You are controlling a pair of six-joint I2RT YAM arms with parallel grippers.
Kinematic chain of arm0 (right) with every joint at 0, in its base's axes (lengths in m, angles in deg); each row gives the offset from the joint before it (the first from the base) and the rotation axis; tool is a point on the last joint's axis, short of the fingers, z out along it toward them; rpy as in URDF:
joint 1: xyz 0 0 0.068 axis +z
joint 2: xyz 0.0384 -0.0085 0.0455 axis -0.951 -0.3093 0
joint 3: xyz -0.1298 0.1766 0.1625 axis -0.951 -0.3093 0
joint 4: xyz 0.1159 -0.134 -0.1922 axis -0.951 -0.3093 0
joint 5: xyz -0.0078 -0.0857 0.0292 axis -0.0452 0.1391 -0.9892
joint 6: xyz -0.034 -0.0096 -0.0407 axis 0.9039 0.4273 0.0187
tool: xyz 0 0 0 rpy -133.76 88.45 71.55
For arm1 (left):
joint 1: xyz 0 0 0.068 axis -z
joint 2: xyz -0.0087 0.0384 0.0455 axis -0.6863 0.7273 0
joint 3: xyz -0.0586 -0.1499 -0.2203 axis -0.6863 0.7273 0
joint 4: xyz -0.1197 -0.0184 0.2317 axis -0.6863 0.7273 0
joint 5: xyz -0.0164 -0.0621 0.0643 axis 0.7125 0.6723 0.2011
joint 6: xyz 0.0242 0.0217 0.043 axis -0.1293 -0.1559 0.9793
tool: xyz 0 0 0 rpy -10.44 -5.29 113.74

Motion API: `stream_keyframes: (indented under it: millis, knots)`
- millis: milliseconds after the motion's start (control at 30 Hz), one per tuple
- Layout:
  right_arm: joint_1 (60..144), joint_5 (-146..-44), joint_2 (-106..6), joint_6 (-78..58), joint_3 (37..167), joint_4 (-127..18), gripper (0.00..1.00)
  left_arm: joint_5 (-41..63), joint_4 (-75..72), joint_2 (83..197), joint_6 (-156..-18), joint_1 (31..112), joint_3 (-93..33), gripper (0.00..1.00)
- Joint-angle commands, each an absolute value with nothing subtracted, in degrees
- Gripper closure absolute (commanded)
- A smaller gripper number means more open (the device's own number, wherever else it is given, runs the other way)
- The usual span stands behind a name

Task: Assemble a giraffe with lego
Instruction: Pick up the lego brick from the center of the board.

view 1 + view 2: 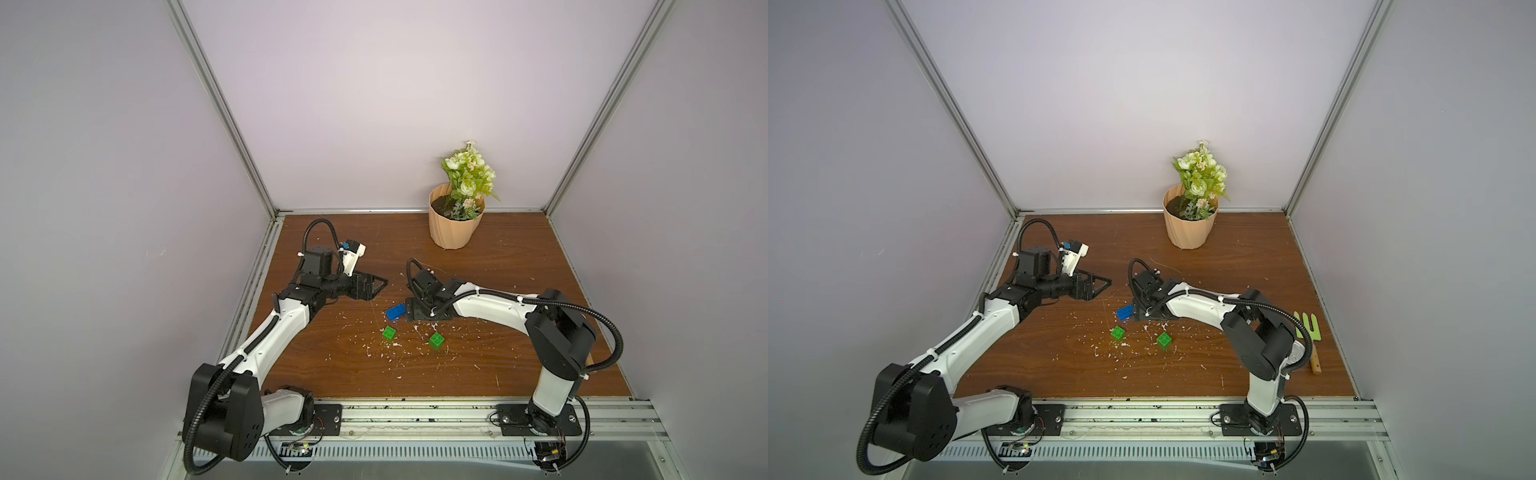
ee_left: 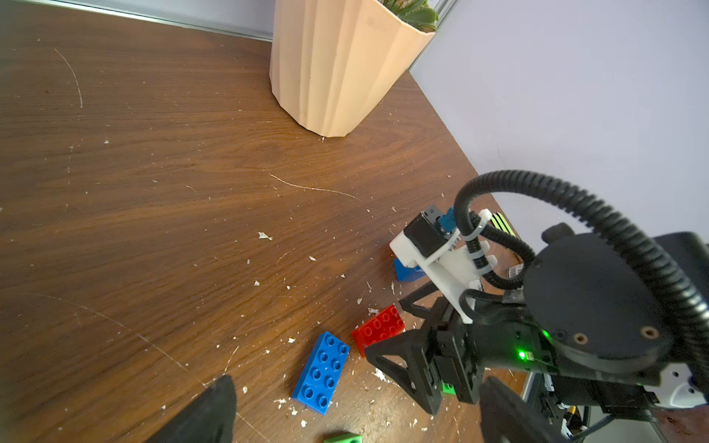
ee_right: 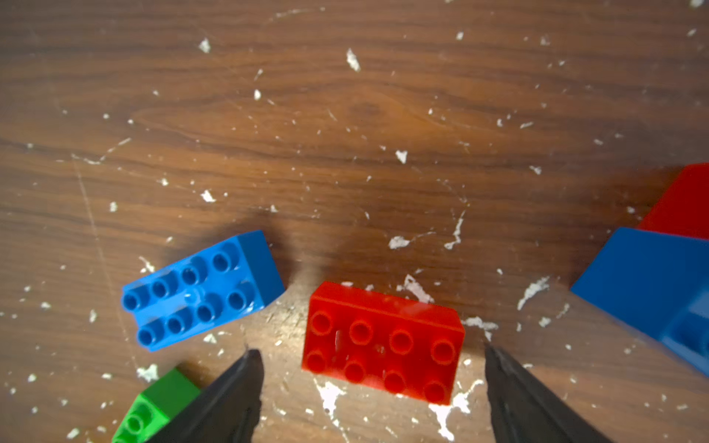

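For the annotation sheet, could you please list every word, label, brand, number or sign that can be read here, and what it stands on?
No text can be read in any view.
On the red brick and the blue brick, the studs show no legible lettering.
The small white tag in the left wrist view: dark marks, too small to read.
The flower pot: plain, no label.

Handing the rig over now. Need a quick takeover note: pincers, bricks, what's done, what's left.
Left pincer: open, empty, clear of the bricks.
Right pincer: open, low, straddling the red 2x4 brick, not closed on it.
Blue 2x4 brick beside it; green brick and second green brick loose nearby; second blue brick and second red brick close by.
Done: no joined bricks seen. Left: the whole giraffe.
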State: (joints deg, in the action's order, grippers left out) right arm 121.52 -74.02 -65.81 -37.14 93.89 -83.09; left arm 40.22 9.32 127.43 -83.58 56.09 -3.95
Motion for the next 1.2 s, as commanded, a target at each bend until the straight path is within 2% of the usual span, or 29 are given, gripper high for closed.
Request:
stream_keyframes:
  millis: [0,1167]
  knots:
    - [121.73,-71.73,-66.64,-39.26,95.80,-83.66,0.09,41.57,8.14,127.56,-84.37,56.52,-4.25,0.01]
    - [122.26,-69.21,-70.83,-37.39,98.47,-86.01,0.27,40.47,8.75,126.94,-84.10,56.72,-4.05,0.01]
